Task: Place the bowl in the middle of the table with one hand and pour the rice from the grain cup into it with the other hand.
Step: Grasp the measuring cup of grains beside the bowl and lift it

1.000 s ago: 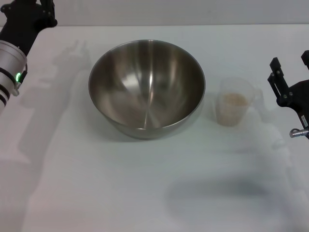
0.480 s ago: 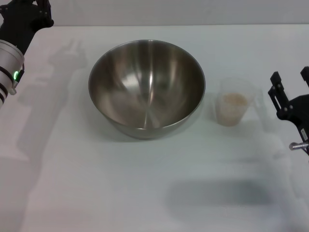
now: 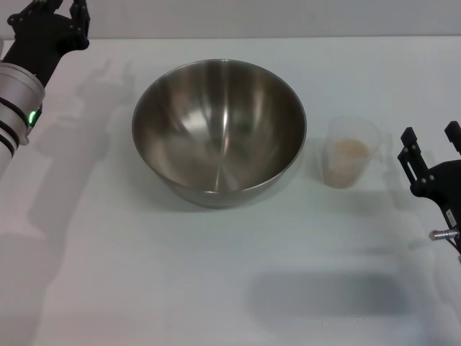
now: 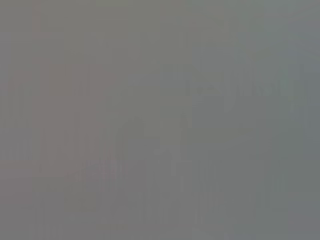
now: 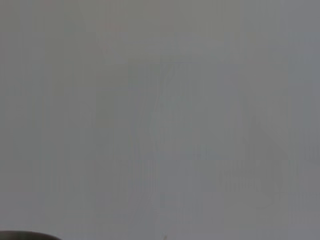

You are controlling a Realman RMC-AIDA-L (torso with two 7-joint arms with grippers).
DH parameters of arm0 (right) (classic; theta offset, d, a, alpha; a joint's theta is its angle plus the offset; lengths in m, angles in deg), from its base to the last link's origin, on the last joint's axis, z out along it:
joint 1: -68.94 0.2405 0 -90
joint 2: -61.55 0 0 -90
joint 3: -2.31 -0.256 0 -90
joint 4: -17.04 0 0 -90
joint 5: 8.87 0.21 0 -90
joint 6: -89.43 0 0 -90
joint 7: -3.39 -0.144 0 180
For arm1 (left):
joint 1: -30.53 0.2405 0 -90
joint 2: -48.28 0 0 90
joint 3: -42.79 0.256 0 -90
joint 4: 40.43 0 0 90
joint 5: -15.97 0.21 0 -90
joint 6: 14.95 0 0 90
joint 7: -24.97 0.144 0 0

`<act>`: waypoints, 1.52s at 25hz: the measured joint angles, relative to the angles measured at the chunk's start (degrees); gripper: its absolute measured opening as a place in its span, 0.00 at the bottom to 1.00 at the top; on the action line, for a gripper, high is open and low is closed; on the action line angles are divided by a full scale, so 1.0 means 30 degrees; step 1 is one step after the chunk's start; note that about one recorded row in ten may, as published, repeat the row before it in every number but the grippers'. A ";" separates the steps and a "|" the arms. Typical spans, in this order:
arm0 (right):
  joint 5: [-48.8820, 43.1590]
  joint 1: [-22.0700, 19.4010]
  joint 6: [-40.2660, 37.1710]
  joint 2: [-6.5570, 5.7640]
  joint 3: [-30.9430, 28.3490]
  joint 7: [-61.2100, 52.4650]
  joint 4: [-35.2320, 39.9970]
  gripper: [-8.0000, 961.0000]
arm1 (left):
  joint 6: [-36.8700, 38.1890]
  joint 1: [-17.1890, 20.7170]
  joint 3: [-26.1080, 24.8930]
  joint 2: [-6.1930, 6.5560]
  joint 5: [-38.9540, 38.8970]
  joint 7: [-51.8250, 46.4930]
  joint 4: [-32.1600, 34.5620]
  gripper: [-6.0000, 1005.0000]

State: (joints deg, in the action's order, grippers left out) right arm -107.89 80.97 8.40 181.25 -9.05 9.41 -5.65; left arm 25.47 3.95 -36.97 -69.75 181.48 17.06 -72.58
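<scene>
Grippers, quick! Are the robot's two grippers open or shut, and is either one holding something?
Left gripper: open, holding nothing, at the far left table corner.
Right gripper: open, holding nothing, beside the small clear plastic grain cup.

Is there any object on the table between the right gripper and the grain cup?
No. In the head view, only bare white table lies between the right gripper and the grain cup, which holds the rice. They are apart.
</scene>
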 joint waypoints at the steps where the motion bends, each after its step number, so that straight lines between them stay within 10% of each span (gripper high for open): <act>1: -0.0009 -0.0055 0.0044 0.0001 0.0010 -0.0003 -0.0063 0.70 | 0.0027 0.0026 0.0061 -0.0010 -0.0003 0.0167 -0.0034 0.28; 12: -0.0094 -0.0414 0.0450 -0.0001 0.0008 -0.0086 -0.0359 0.70 | -0.0264 -0.0100 0.0393 -0.0027 -0.0031 0.0209 -0.0145 0.54; 38: 0.0013 -0.0354 0.1615 0.0002 -0.0160 -0.0156 -0.0420 0.70 | 0.0373 0.0074 0.0305 -0.0029 -0.0033 0.0400 -0.0184 0.58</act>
State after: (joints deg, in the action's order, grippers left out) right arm -107.85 79.90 13.24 181.26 -9.53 8.94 -6.91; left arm 26.59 4.17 -36.05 -69.84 181.38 18.26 -73.13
